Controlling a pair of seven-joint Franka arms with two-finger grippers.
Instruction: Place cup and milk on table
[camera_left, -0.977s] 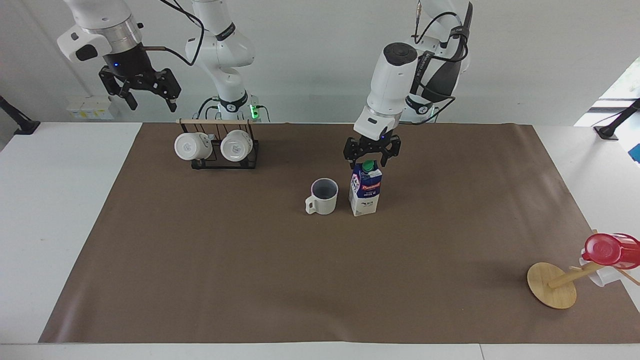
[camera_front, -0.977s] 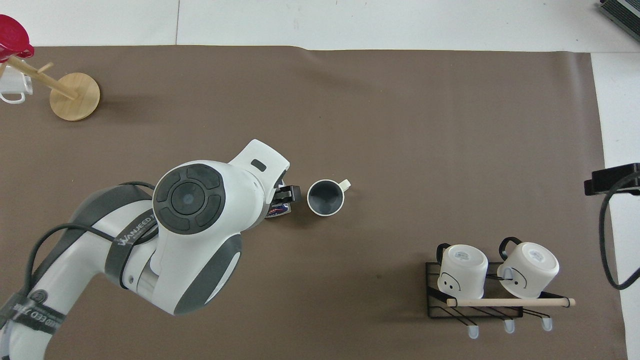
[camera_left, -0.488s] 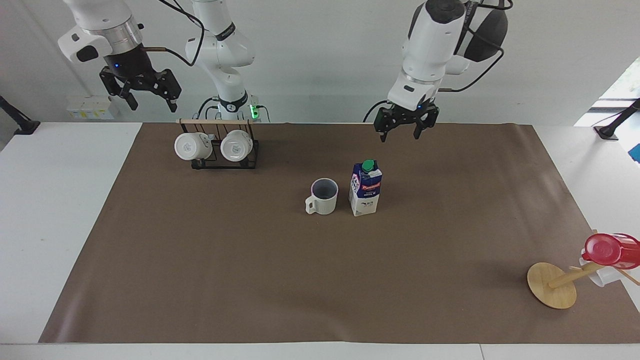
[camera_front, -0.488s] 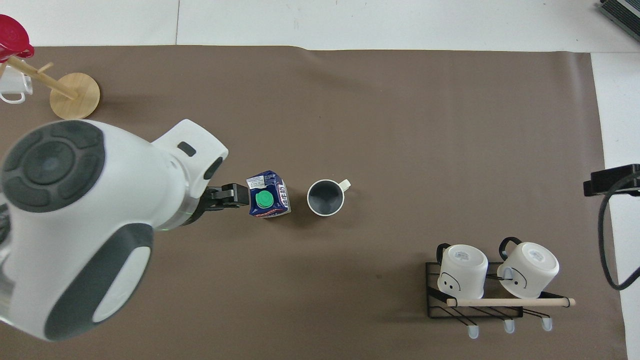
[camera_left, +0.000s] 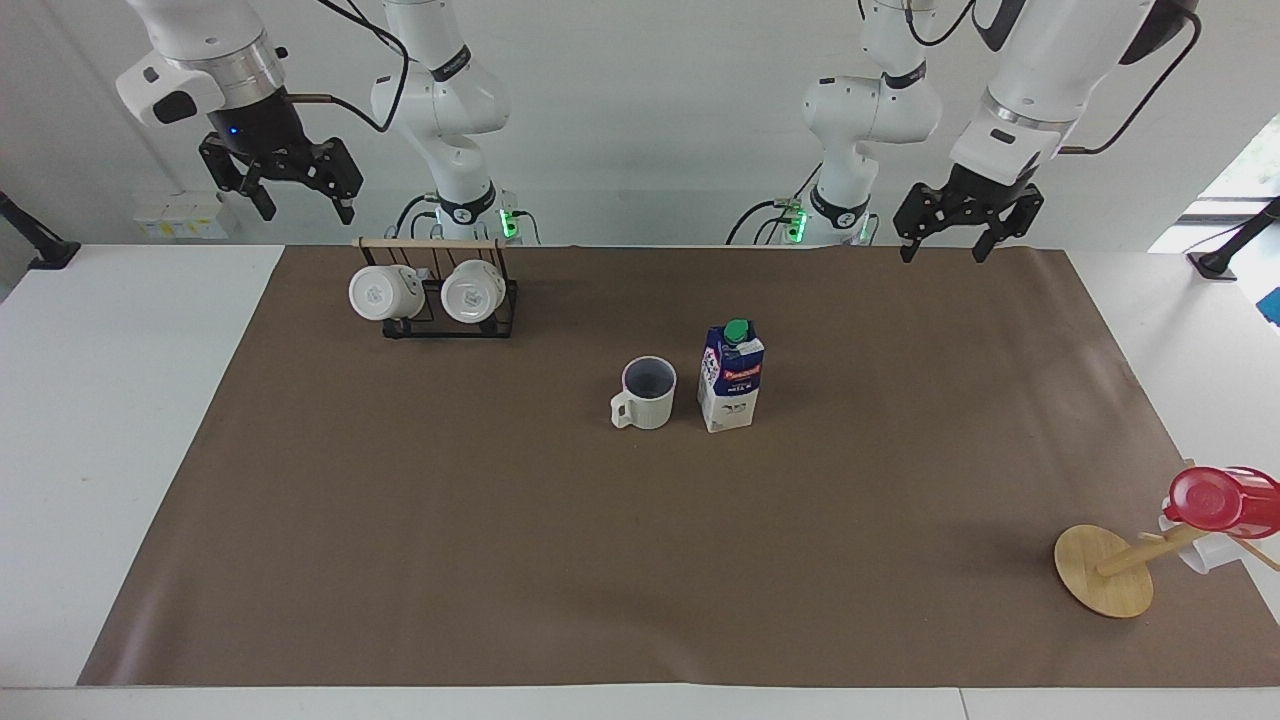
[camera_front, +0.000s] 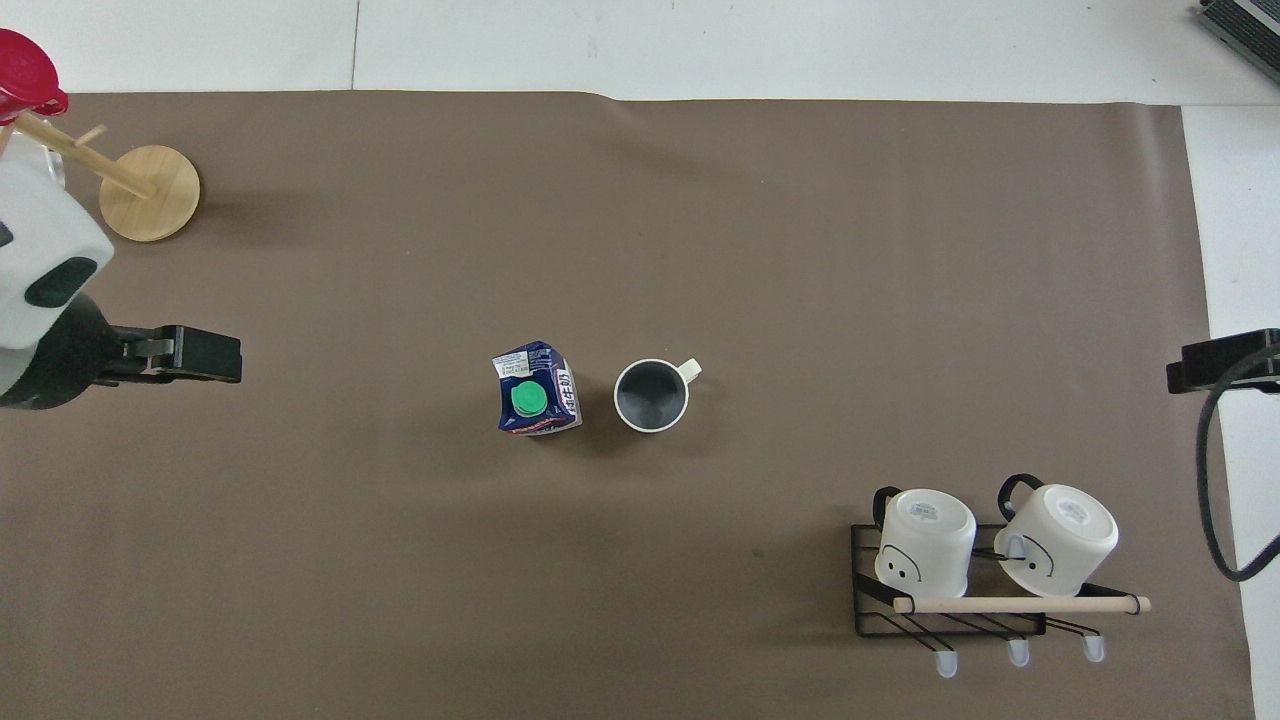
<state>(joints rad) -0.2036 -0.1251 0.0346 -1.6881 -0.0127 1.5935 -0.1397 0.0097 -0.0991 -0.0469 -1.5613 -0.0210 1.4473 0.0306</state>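
The cup (camera_left: 645, 392) and the milk (camera_left: 731, 376) both stand upright on the brown mat (camera_left: 400, 520) of the table (camera_left: 110, 420), about mid-mat, just beside each other without touching; in the facing view the milk sits at the cup's three o'clock, and the cup's handle points toward seven o'clock. Judged from this, the placing looks done, so the step in hand is simply to clear away: each arm should stay high and keep well off the carton, which is tall and would tip from a light knock.

The left pincer (camera_left: 968, 225) hangs raised over the mat's mug-tree side, at roughly two o'clock from the milk in the facing view, fingers pointing down, spread wide and empty. The right pincer (camera_left: 283, 178) waits high near the wire rack (camera_left: 440, 300) with its two white mugs, also wide open and holding nothing.
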